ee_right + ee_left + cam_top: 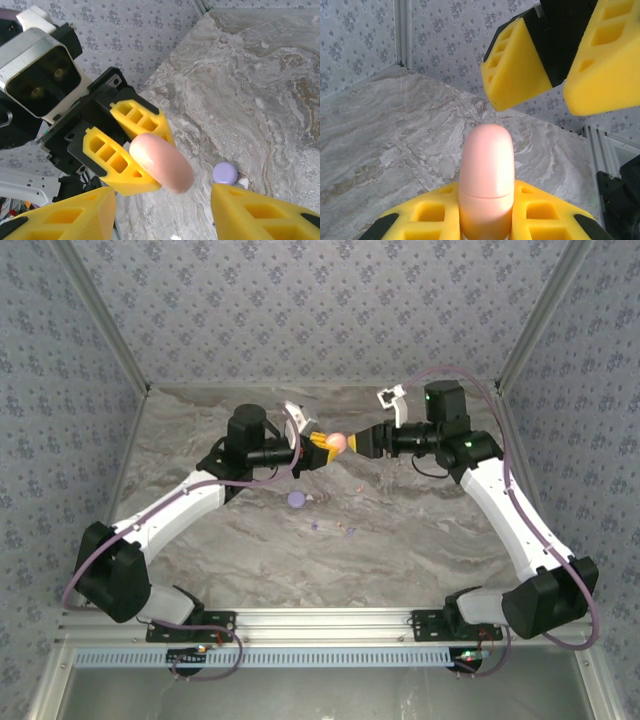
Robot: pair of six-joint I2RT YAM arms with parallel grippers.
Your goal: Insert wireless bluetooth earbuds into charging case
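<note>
My left gripper (324,443) is shut on a salmon-pink charging case (337,443) and holds it in the air above the back of the table. In the left wrist view the case (486,170) sticks up between the yellow fingers (540,210), closed, with a seam across it. My right gripper (360,442) faces it from the right, open, with its fingers (520,65) just past the case's tip and apart from it. The right wrist view shows the case (162,162) in front of my open right gripper (162,212). Tiny pale earbuds (350,532) lie on the table.
A purple disc (297,499) lies on the marble table (420,530) below the left gripper, also seen as the purple disc (225,172) with a small white bit (243,183) beside it. Patterned walls (300,310) close in the back and sides.
</note>
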